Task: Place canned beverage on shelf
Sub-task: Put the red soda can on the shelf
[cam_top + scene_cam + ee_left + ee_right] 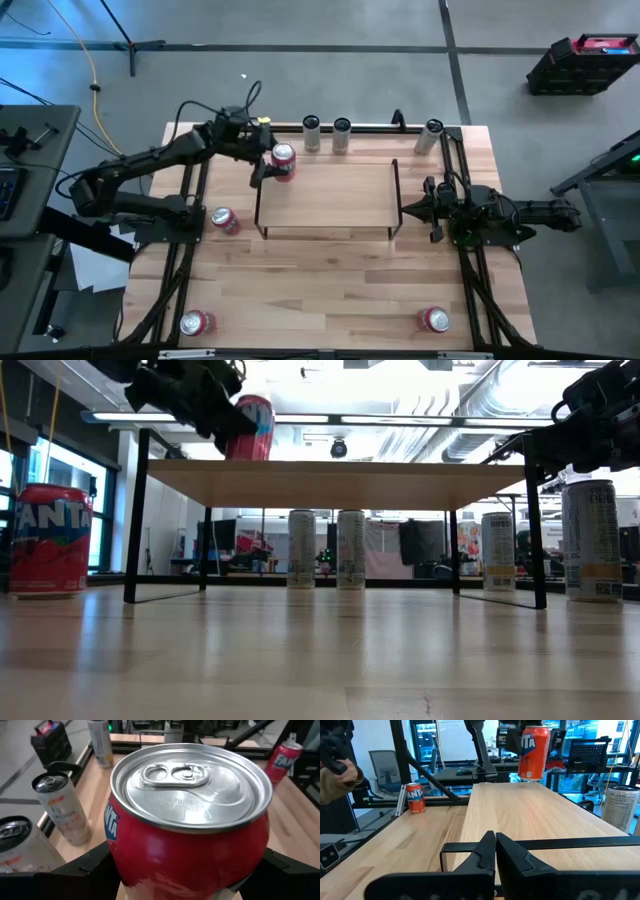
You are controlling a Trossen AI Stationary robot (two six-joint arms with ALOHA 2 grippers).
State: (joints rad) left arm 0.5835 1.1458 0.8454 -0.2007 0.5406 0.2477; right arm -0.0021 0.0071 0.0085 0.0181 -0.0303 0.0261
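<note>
My left fingers grip the red Fanta can upright, above the shelf at its back-left corner. I should lower it straight, flat onto the board, then open. My right fingers rest closed, empty, beside the shelf's right rail.

From overhead we look down on the whole bench. Our low camera sits at bench height, peering under the shelf. Both wrist cameras share the red can, one close, one from across the shelf.
</note>
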